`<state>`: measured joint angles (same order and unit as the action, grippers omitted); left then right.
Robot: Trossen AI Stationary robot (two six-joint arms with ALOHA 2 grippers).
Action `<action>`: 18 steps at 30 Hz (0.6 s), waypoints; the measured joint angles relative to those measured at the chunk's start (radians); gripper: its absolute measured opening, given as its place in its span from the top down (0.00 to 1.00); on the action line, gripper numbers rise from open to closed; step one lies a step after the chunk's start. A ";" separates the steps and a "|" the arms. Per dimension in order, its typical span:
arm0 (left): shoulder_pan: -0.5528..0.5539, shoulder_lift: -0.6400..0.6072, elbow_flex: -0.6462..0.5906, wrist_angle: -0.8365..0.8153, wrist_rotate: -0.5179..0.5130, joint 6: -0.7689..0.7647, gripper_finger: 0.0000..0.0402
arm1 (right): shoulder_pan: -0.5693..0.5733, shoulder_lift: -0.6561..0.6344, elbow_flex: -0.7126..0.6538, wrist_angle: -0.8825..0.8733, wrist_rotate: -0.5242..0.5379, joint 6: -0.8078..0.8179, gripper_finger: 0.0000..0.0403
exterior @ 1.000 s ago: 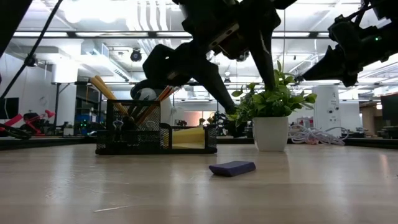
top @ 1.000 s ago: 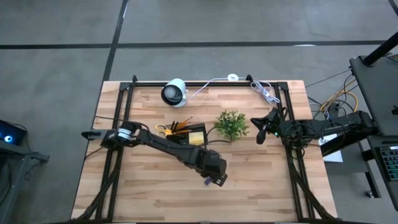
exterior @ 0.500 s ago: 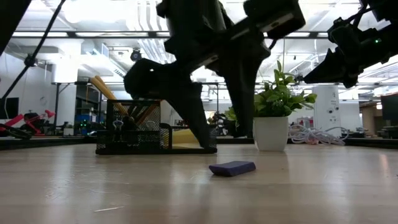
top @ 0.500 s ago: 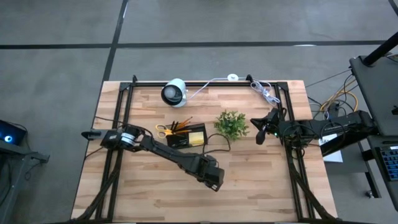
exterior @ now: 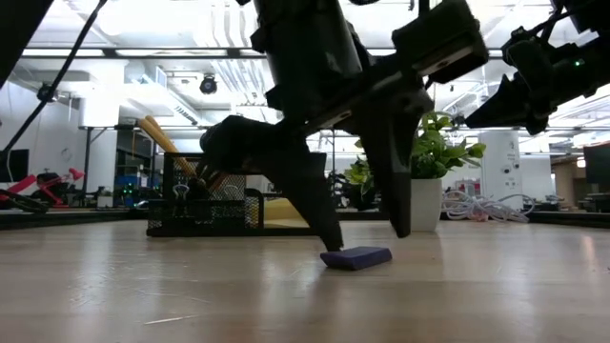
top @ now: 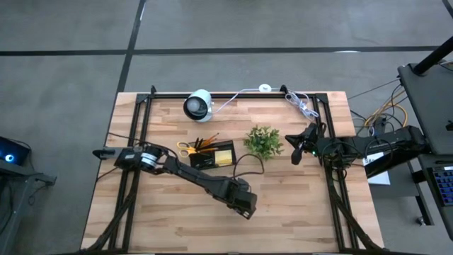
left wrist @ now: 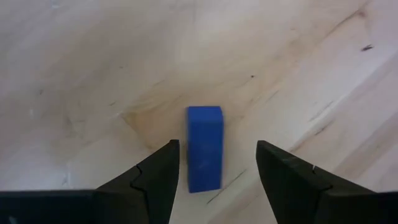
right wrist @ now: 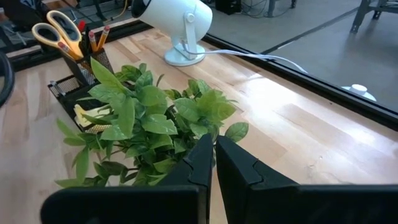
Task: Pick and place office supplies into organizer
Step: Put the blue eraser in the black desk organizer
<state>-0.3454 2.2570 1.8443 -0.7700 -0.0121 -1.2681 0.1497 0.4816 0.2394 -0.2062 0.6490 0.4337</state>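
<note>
One blue piece [left wrist: 204, 148] lies flat on the wooden counter [top: 170, 227], in the near middle, well apart from the organizer. Left claw [left wrist: 214, 163] is down over it, fingers [left wrist: 163, 168] apart, one each side of the piece, not touching it; in the low view the fingertips reach nearly to the counter around the piece [exterior: 356, 257].

Farther back, one black mesh organizer [top: 212, 154] stands mid-counter. In it: one pair of yellow-handled scissors [right wrist: 55, 30], handles up, at its left end; several orange pencils [top: 207, 142], exact count cannot be told; one yellow sticky-note pad [top: 224, 156] in the right compartment. Small dark clips [exterior: 181, 189] show at the organizer's left wall in the low view, count unclear.

One green potted plant [top: 263, 142] in a white pot sits just right of the organizer. Right claw [right wrist: 214, 163] hangs above the counter right of the plant, fingers pressed together, holding nothing.

At the far edge: one white round camera-like device [top: 198, 105] and one white cable [top: 241, 93] running right from it. No readable writing or labels anywhere.
</note>
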 joint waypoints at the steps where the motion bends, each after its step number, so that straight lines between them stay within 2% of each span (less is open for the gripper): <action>1: 0.000 0.000 -0.001 -0.004 0.000 0.000 0.51 | 0.000 0.000 0.000 0.000 0.000 0.000 0.97; 18: -0.003 0.045 0.008 -0.004 0.052 0.019 0.52 | 0.000 -0.001 0.000 0.001 0.000 0.000 0.97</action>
<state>-0.3481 2.3016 1.8526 -0.7738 0.0399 -1.2491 0.1501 0.4808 0.2394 -0.2054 0.6491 0.4340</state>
